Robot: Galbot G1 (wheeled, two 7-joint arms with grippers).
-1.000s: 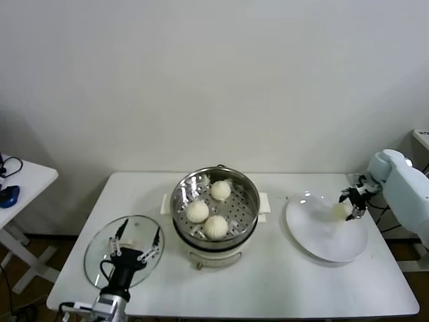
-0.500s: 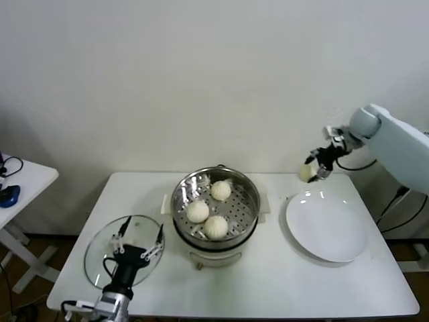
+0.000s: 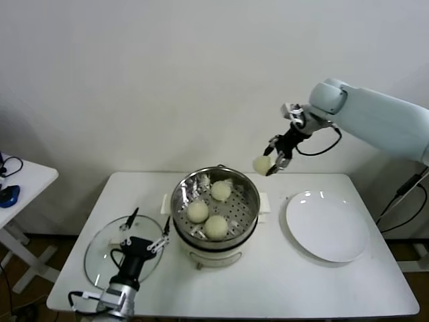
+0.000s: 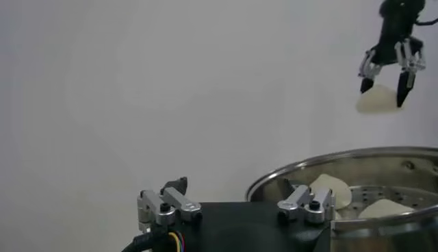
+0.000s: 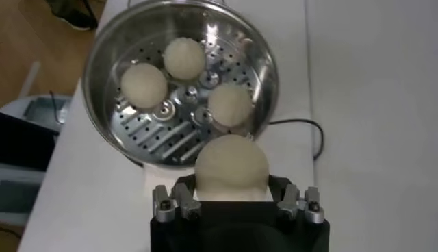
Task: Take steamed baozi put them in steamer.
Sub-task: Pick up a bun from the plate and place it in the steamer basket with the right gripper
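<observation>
My right gripper point(image 3: 268, 163) is shut on a cream-white baozi point(image 3: 261, 164) and holds it in the air just right of and above the steamer point(image 3: 215, 208). In the right wrist view the held baozi point(image 5: 231, 166) sits between the jaws, above the steamer's near rim point(image 5: 268, 65). Three baozi point(image 3: 214, 226) lie on the perforated tray inside the shiny steel pot. My left gripper point(image 3: 144, 231) is open, at the front left over the glass lid point(image 3: 100, 258). The left wrist view shows the right gripper point(image 4: 385, 74) with its baozi point(image 4: 378, 101) far off.
An empty white plate point(image 3: 327, 225) lies right of the steamer. The round glass lid lies flat at the table's front left. A small white side table point(image 3: 17, 184) with a blue object stands at the far left. A white wall backs the table.
My right gripper lifted the baozi off the white plate and carried it up and left, to beside the steamer. The plate is now empty. The left arm shifted slightly.
</observation>
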